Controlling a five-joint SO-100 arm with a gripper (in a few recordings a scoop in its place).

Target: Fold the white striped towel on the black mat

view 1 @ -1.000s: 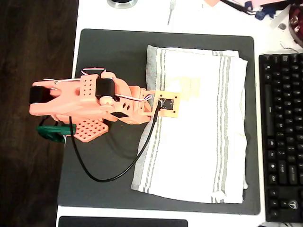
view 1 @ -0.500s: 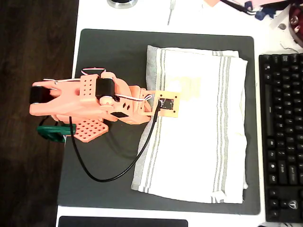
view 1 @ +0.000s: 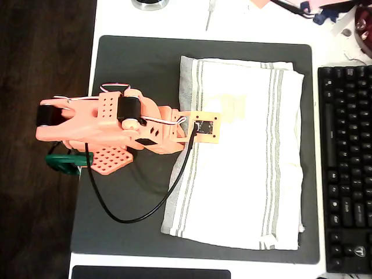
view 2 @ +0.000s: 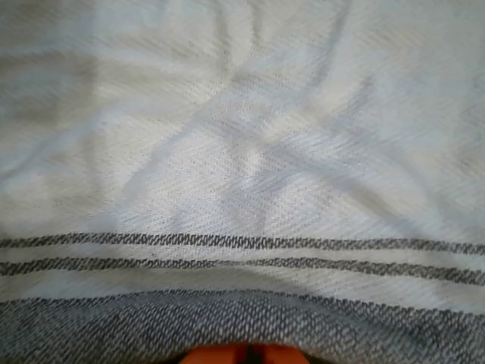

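Note:
The white striped towel (view 1: pixel 244 157) lies flat on the right half of the black mat (view 1: pixel 133 64), its grey stripes running along the left and right sides in the overhead view. My orange gripper (view 1: pixel 197 132) hangs over the towel's left edge, its fingers hidden under the wrist camera mount. Up close in the wrist view, the towel (view 2: pixel 242 152) is wrinkled, with thin stripes and a grey hem at the bottom. Only a sliver of the orange gripper (view 2: pixel 242 355) peeks out below that hem, so whether it is open or shut is unclear.
A black keyboard (view 1: pixel 346 168) runs along the mat's right side. A black cable (view 1: pixel 133 218) loops from the arm across the mat's lower left. Small clutter (view 1: pixel 325 11) sits on the white table beyond the mat's top edge.

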